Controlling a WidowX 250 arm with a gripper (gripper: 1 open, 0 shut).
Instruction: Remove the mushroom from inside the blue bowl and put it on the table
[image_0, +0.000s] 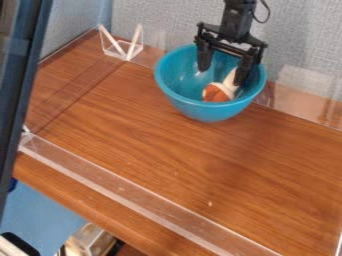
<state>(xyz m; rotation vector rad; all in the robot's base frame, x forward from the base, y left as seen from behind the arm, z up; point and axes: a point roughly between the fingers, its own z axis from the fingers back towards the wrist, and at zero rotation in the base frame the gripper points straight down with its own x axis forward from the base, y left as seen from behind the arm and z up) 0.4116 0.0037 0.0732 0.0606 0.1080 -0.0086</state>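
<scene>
While in one blue bowl (209, 86), one mushroom (215, 93).

A brown wood-grain worktop (160, 130) fills most of the view, edged with low clear acrylic rails (120, 205) that catch pale glints of light. Behind it stands a plain grey-blue wall (147, 20), evenly lit. At the far corner a small clear acrylic bracket (123, 44) sits upright. A dark blue vertical post (19, 90) crosses the left side, close and blurred.
</scene>
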